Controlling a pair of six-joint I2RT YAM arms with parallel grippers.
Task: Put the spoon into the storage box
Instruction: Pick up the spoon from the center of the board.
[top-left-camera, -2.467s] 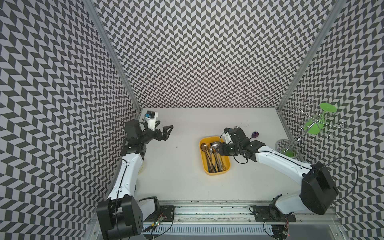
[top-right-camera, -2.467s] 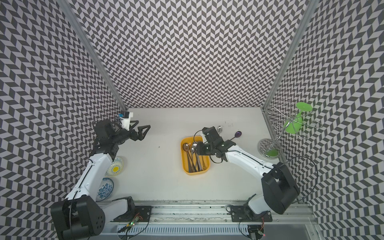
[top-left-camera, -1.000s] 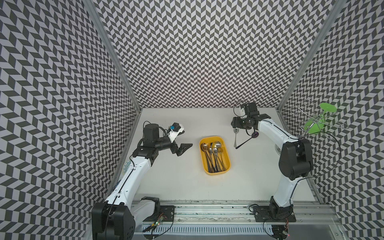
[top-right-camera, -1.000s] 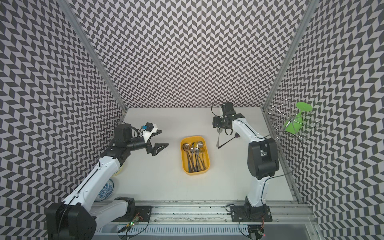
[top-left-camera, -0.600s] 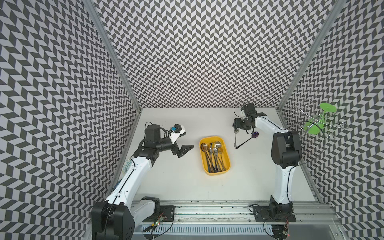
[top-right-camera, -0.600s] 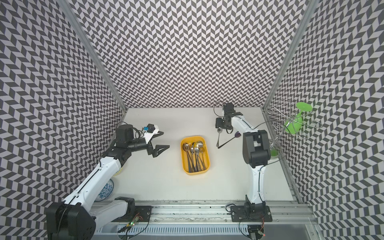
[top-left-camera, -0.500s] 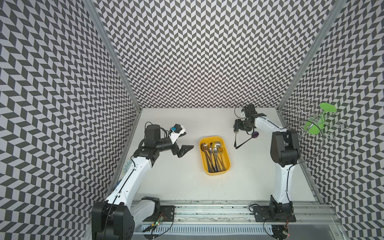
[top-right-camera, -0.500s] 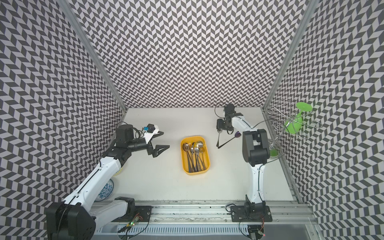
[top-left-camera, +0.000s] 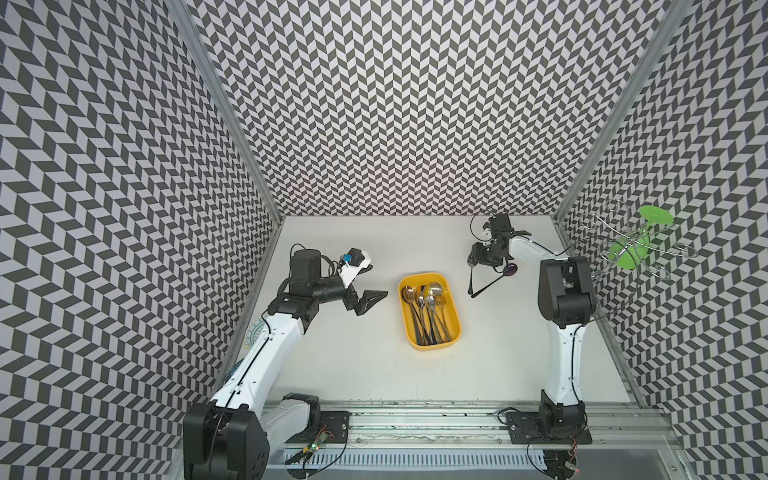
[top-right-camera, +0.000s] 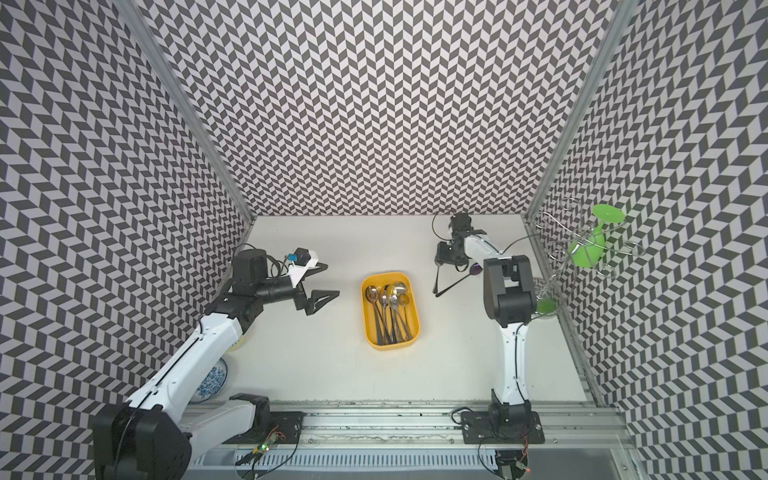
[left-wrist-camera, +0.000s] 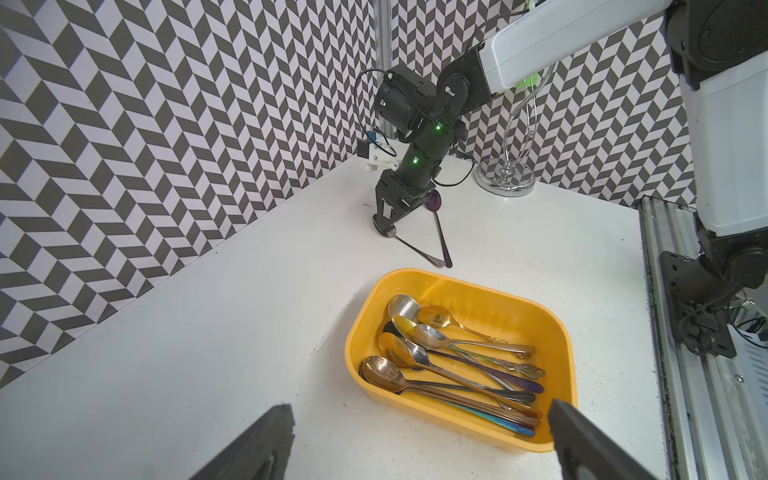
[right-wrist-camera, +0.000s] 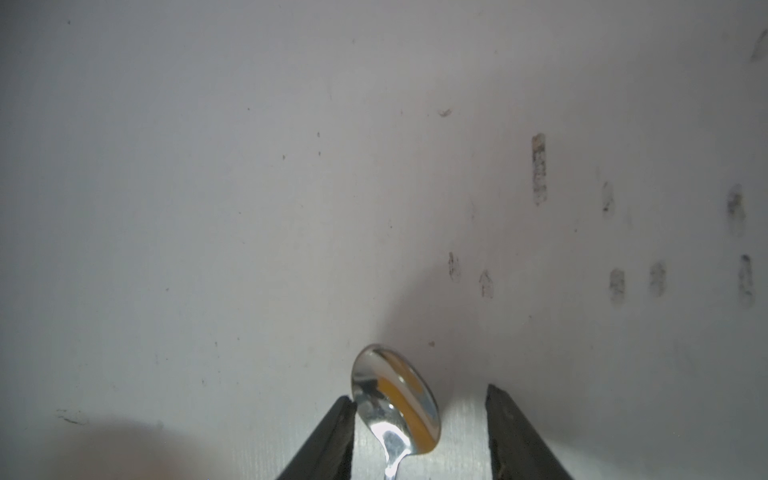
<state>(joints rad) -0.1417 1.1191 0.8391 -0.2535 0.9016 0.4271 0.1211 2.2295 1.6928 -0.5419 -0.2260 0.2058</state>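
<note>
Straddling the bowl of the silver spoon (right-wrist-camera: 395, 390) on the desk (top-left-camera: 353, 353), the right claw (right-wrist-camera: 419, 395) stands open, one jaw touching it, set to pinch; the yellow storage box (top-left-camera: 432, 345), spoon-filled, lies well apart, the left claw (top-left-camera: 376, 281) gaping beside it.

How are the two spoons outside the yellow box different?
The silver spoon is shiny; the purple spoon is dark violet. The silver spoon's bowl sits inside the open right gripper; the purple spoon lies free beside it. Both lie on the white table, handle ends nearly meeting.

Bright overall; R wrist view dim
</note>
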